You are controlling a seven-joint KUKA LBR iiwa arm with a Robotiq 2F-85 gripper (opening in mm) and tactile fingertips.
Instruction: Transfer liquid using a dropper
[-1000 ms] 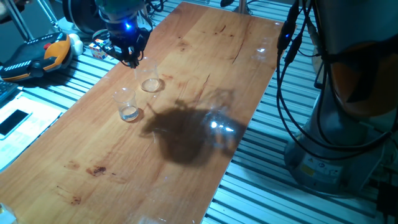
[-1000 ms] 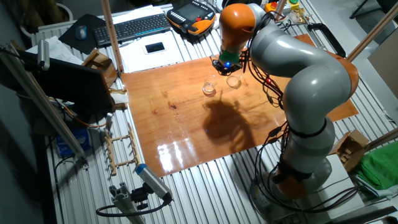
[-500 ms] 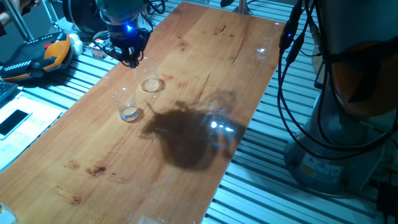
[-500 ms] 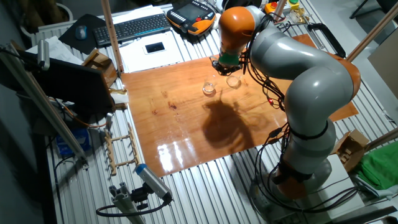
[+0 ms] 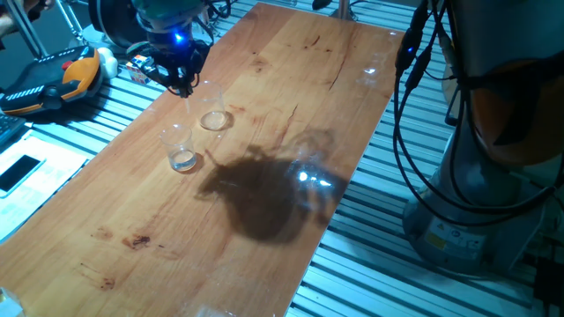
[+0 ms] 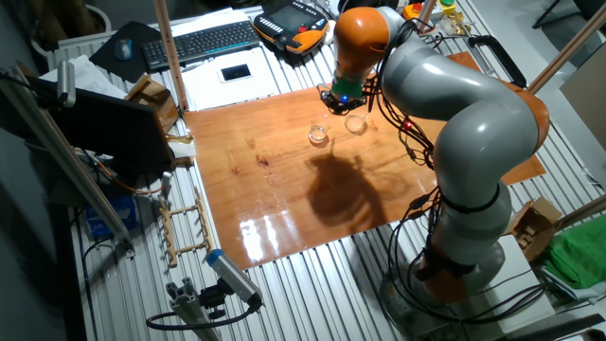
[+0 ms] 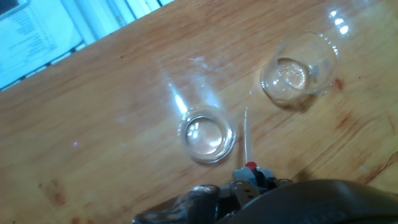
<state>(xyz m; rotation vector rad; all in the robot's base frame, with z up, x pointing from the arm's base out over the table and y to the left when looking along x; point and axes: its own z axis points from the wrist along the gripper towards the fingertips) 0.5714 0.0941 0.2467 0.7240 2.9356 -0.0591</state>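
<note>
The dropper (image 7: 247, 134) is a thin clear tube with a red end, held at that end by my gripper (image 7: 250, 178), which is shut on it. In the hand view its tip hangs just right of one clear tumbler, apart from the rim. The other clear tumbler (image 7: 299, 70) stands further right, with a whitish glint of liquid (image 7: 291, 76) at its bottom. From the fixed views, my gripper (image 5: 180, 81) (image 6: 338, 98) hovers above the table just beyond the first tumbler. The other tumbler (image 5: 181, 148) (image 6: 319, 135) stands nearer the table's middle. The dropper is too thin to make out there.
The wooden table (image 5: 282, 106) carries only the two glasses. A teach pendant (image 5: 53, 79) lies on the slatted bench beside it, with a keyboard (image 6: 204, 40) and phone (image 6: 235, 72) further off. The arm's base and cables (image 5: 423, 132) stand at the table's side opposite the pendant.
My gripper has hardly moved, with the dropper still in it. Both glasses have stayed put.
</note>
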